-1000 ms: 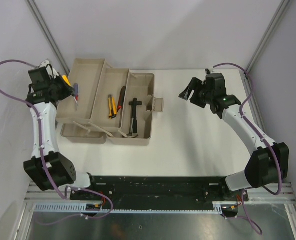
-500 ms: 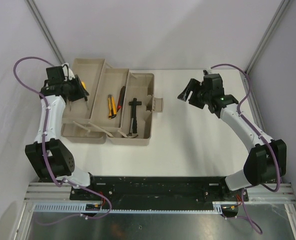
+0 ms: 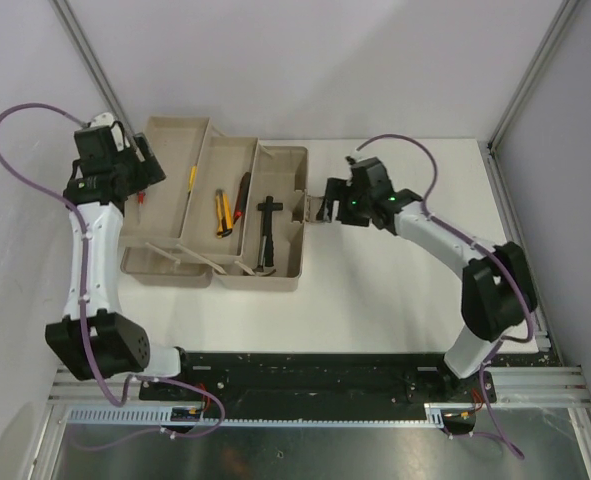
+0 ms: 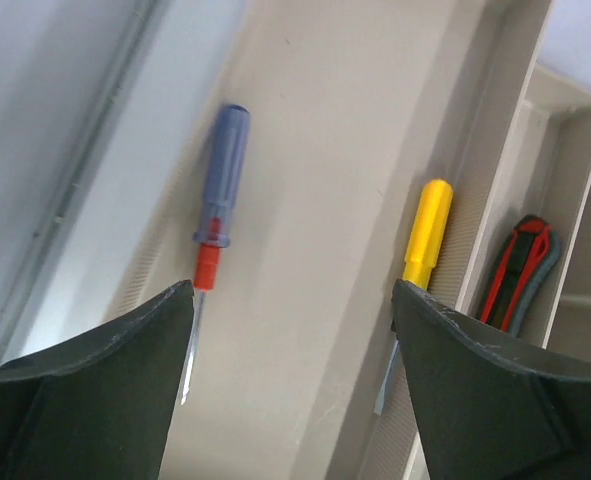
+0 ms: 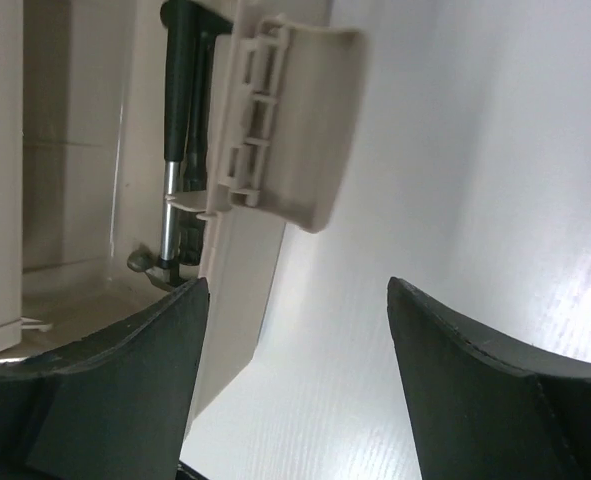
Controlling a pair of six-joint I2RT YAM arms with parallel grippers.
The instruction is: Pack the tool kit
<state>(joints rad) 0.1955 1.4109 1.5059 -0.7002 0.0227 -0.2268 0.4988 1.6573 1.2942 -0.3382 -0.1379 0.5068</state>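
Both arms' jaws gape wide, empty. Left jaws hang over the open toolbox at the tabletop's left-rear, whose end tray holds a blue-handled screwdriver and a yellow-handled screwdriver; right jaws face its latch.

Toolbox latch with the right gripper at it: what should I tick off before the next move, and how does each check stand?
1. Left gripper open and empty: ok.
2. Blue-handled screwdriver and yellow-handled screwdriver inside the left tray of the toolbox: ok.
3. Hammer in the right compartment: ok.
4. Right gripper open, with the latch ahead of its fingers and not gripped: ok.
5. Left gripper clear of the trays for folding: not ok, it hangs over the left tray.
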